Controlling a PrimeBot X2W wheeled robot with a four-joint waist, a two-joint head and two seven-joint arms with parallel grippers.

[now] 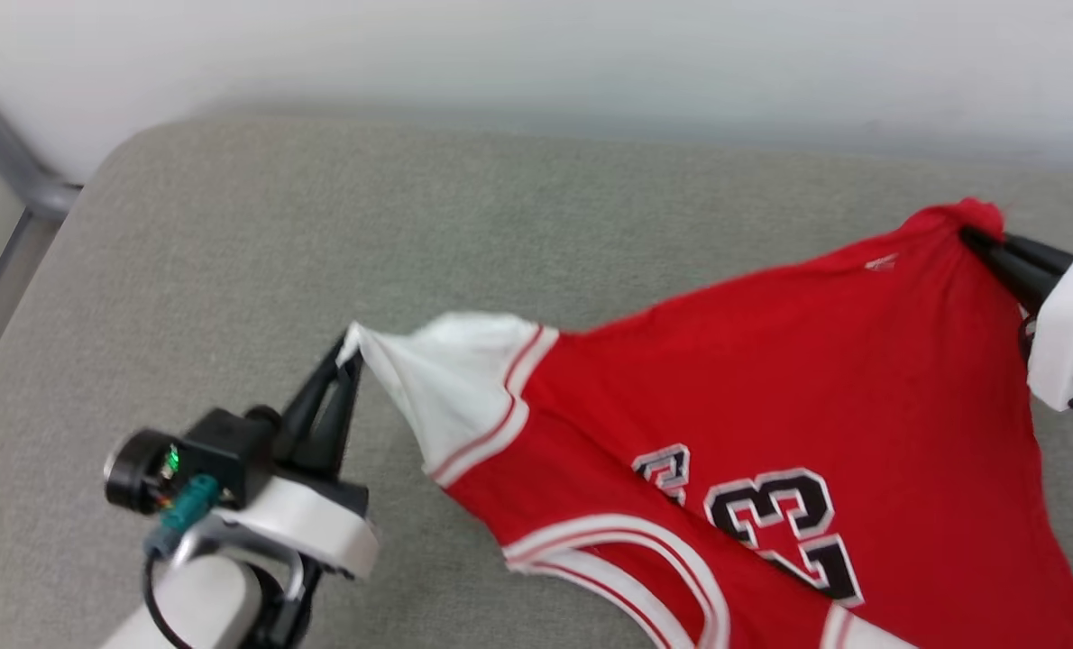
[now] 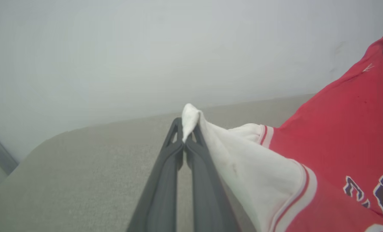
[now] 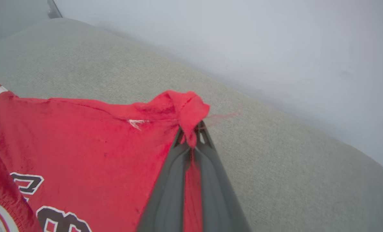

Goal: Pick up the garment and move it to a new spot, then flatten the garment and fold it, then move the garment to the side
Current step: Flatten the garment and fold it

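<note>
Surface: grey, coarse-woven padding with a rounded corner.
Garment: red jersey knit, white sleeve, striped trim; a black, white-edged "23" can be read. It is held stretched over the surface between both grippers.
Left gripper: closed on the white sleeve tip.
Right gripper: clamped on a bunched red corner.

A black, white-edged "23" stands on the red face of the garment, between the two claws and nearer the right claw. Beside it, toward the left claw, a fold half-hides smaller lettering. A tiny white mark close to the right claw is unreadable.
</note>
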